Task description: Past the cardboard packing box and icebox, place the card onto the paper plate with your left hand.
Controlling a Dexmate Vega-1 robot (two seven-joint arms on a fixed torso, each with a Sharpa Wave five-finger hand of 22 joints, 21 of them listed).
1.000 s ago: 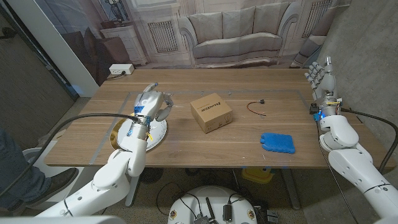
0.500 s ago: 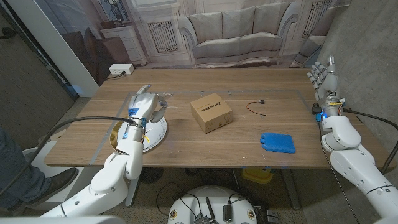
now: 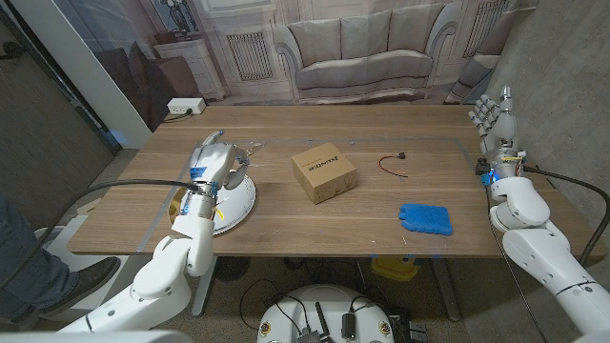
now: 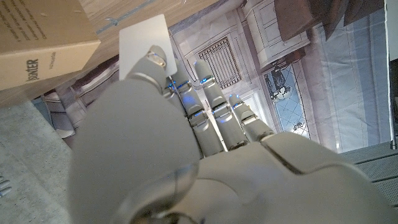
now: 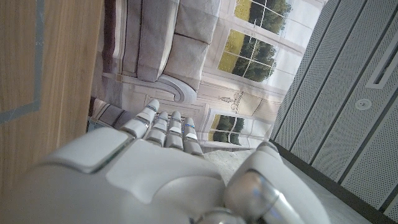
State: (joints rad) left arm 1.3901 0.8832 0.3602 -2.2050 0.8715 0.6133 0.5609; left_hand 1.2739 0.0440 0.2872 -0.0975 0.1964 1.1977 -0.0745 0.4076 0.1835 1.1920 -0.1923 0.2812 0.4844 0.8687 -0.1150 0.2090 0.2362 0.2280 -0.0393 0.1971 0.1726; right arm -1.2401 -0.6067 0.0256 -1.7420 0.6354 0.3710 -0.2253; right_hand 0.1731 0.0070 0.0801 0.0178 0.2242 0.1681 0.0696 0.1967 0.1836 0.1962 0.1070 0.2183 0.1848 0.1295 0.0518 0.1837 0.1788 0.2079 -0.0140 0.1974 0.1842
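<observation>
Wooden table (image 3: 286,221) carries the cardboard packing box (image 3: 324,171) at centre, the white paper plate (image 3: 235,203) toward the robot's left and the blue icebox (image 3: 425,218) toward its right. Left hand (image 3: 215,160) hangs over the plate's far edge, fingers drawn together, pinching the white card (image 4: 145,43) at the fingertips; card stands above the plate, long axis running out past the fingertips toward the box. Since a second ago the left hand has drifted slightly left and back over the plate, while the right hand (image 3: 494,119) stays upright at the table's right edge, fingers apart, holding nothing.
</observation>
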